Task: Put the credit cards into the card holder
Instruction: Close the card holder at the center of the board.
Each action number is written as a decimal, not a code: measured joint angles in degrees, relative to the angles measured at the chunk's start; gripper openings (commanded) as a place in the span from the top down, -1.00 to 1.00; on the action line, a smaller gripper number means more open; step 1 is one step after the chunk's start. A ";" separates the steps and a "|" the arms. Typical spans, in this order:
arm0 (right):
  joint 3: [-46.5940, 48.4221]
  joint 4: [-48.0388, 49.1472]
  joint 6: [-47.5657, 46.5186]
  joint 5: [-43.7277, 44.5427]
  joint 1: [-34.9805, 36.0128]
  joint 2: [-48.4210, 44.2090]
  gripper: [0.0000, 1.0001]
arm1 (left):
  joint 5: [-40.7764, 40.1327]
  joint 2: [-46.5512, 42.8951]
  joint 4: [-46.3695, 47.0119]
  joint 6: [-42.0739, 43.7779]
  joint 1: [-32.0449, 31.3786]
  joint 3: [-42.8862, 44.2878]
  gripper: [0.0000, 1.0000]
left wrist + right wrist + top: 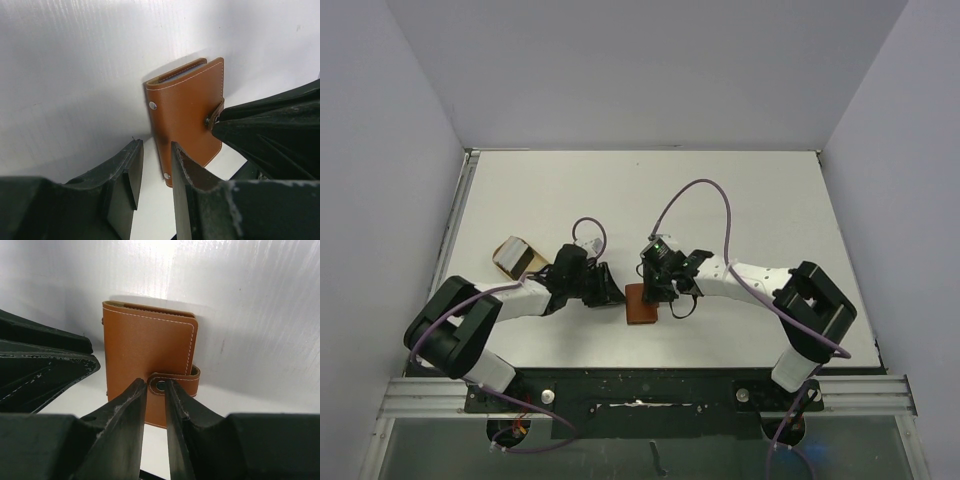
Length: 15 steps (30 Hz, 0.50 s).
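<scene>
Table (720, 190) bears one card holder (641, 305), one dish (517, 257).

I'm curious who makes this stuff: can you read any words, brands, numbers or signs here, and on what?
No readable text anywhere.
The card holder is plain brown leather, stitched, with a bare metal snap.
The tan dish is too small to show any print.

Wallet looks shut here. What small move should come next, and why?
Probably close the right fingers on the snap strap and peel it open: the card holder is folded shut, the strap sits at their tips, and the left fingers flank its edge.
</scene>
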 measured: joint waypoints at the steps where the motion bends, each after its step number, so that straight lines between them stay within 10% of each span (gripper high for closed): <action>1: -0.22 0.09 0.13 -0.09 0.00 0.22 0.53 | 0.00 0.22 0.17 -0.02 -0.11 0.00 0.46; 15: -1.11 0.79 1.55 -0.20 -0.04 0.85 0.53 | 0.00 0.42 1.51 -0.26 -0.46 0.00 0.46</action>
